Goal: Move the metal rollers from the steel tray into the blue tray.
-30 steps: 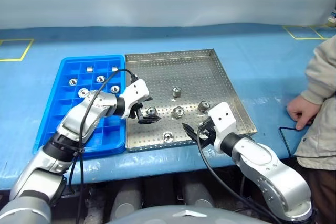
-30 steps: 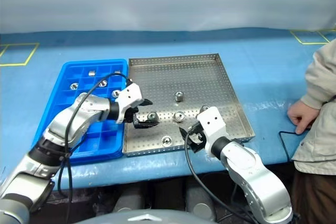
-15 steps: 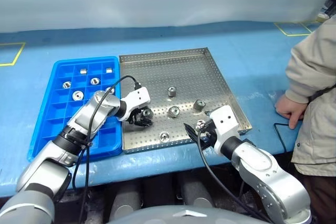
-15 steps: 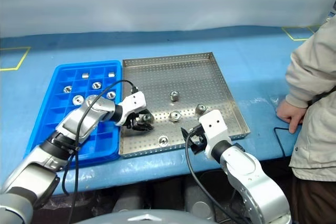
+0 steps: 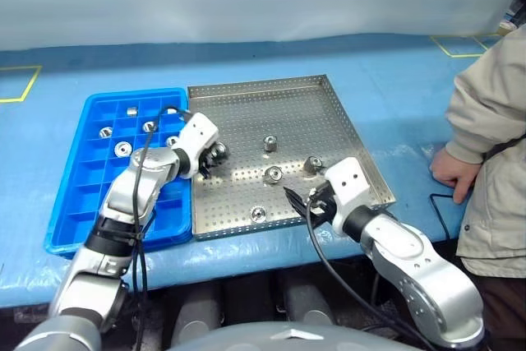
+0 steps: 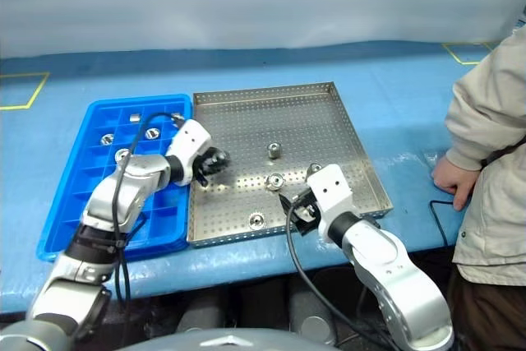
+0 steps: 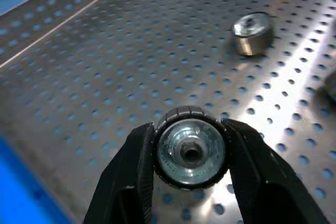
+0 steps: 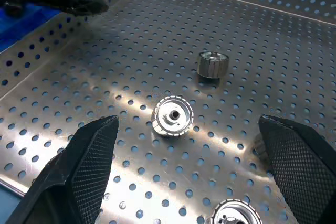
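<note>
Steel roller [image 7: 191,154] pinched by left gripper [image 7: 190,182] (wrist view) — right gripper [image 8: 184,182] gapes wide over the tray.

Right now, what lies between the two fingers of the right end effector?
In the right wrist view, one metal roller lies on the steel tray between the wide-open fingers, not touching them.

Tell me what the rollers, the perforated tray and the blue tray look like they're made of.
The rollers look like bright machined metal, probably steel: mirror glints, ridged rims. The perforated tray seems to be brushed sheet steel, with dull silver reflections and punched holes. The blue tray looks like moulded plastic: uniform saturated colour, soft sheen, thin grid walls.
</note>
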{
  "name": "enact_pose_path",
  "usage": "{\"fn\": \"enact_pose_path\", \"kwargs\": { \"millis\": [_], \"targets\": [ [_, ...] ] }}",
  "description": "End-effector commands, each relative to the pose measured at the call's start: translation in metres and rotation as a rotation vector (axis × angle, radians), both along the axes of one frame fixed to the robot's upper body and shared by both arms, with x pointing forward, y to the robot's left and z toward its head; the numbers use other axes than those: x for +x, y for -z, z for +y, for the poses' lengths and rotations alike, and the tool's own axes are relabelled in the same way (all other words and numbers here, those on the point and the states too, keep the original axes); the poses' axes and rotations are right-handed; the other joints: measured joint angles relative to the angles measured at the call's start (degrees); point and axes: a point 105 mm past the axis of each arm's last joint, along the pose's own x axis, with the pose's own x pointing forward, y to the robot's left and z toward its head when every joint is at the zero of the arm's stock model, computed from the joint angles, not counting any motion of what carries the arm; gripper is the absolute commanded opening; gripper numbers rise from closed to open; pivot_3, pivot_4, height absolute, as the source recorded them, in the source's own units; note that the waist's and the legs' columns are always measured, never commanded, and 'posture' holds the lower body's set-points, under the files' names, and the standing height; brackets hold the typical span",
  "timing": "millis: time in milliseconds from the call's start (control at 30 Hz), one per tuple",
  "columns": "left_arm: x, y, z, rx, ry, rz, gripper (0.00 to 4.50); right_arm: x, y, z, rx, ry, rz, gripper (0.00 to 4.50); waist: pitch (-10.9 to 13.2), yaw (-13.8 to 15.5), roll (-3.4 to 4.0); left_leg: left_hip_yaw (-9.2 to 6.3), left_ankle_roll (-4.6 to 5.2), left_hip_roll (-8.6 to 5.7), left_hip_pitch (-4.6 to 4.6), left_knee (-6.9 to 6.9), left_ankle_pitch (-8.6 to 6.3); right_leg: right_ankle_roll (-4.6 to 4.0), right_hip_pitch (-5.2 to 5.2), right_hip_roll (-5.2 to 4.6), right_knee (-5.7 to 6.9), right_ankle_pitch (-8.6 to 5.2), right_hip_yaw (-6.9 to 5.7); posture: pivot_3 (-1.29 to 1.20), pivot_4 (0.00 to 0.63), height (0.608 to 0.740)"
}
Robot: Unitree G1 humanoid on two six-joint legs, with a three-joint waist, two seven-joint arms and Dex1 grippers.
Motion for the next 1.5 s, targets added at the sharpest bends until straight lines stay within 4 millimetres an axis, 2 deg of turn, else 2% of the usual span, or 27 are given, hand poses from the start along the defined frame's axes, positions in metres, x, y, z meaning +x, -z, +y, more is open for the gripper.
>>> {"fn": "enact_pose_path", "kwargs": {
  "millis": [33,200,300,367,667,1000,1067,1267,1333,1500],
  "targets": [
    [-0.009,-0.036,0.058,-0.009,-0.402,-0.209,1.68,0.003,-0.008,0.027,0.019,-0.126,-0.035,4.50,0.0,0.5,0.00,0.02,0.00,0.00,0.03,-0.01,0.00,0.00,0.02,0.00,0.00,0.01,0.00,-0.01,0.150,0.740],
    [-0.028,-0.037,0.103,0.021,-0.685,-0.278,1.68,0.018,-0.017,0.045,0.089,-0.125,-0.055,4.50,0.0,2.9,-0.04,-0.04,-0.01,-0.01,0.05,0.00,0.01,-0.05,0.06,0.02,0.02,0.04,-0.04,0.06,0.150,0.740],
    [-0.036,-0.033,0.121,0.055,-0.774,-0.296,1.68,0.016,-0.017,0.052,0.076,-0.171,-0.058,4.50,0.0,4.4,-0.08,-0.03,0.01,-0.08,0.00,0.00,0.01,-0.25,0.06,-0.06,-0.05,0.19,-0.14,0.07,0.150,0.740],
    [-0.038,-0.028,0.128,0.018,-0.816,-0.290,1.68,0.015,-0.015,0.055,0.071,-0.184,-0.053,4.50,-0.1,5.2,-0.11,-0.01,0.11,-0.14,-0.03,0.04,-0.03,-0.23,0.07,-0.14,-0.12,0.22,-0.15,0.07,0.150,0.740],
    [-0.028,-0.005,0.119,0.016,-0.783,-0.218,1.68,0.010,-0.012,0.056,0.090,-0.166,-0.041,4.50,-0.1,5.4,-0.11,0.01,0.17,-0.11,-0.07,0.32,-0.05,-0.48,0.14,-0.15,-0.08,0.13,-0.21,0.02,0.150,0.740],
    [-0.043,0.007,0.127,-0.013,-0.879,-0.190,1.68,0.006,-0.008,0.041,0.087,-0.095,-0.025,4.50,-0.1,4.1,-0.12,0.06,0.17,-0.05,-0.07,0.33,-0.06,-0.49,0.11,-0.14,-0.07,0.15,-0.18,-0.01,0.150,0.740],
    [-0.043,0.003,0.126,-0.022,-0.882,-0.201,2.42,0.007,-0.008,0.041,0.088,-0.092,-0.025,4.50,-0.1,4.0,-0.12,0.06,0.17,-0.04,-0.06,0.34,-0.05,-0.50,0.12,-0.13,-0.07,0.15,-0.19,-0.01,0.150,0.740],
    [-0.026,-0.019,0.110,-0.055,-0.807,-0.275,4.29,0.010,-0.012,0.033,0.085,-0.057,-0.047,4.50,-0.1,3.8,-0.12,0.07,0.18,-0.04,-0.08,0.40,-0.05,-0.47,0.12,-0.12,-0.07,0.15,-0.18,-0.04,0.150,0.740],
    [-0.017,-0.030,0.099,-0.077,-0.744,-0.300,4.44,0.011,-0.014,0.029,0.083,-0.035,-0.056,4.50,-0.1,3.7,-0.12,0.07,0.18,-0.05,-0.10,0.43,-0.05,-0.46,0.12,-0.12,-0.07,0.16,-0.18,-0.05,0.150,0.740],
    [0.006,-0.046,0.032,-0.132,-0.373,-0.294,4.44,0.008,-0.013,0.013,0.070,0.044,-0.062,4.50,-0.1,3.2,-0.12,0.15,0.24,-0.06,-0.13,0.47,-0.09,-0.46,0.10,-0.12,-0.08,0.20,-0.11,-0.13,0.150,0.740]
  ]
}}
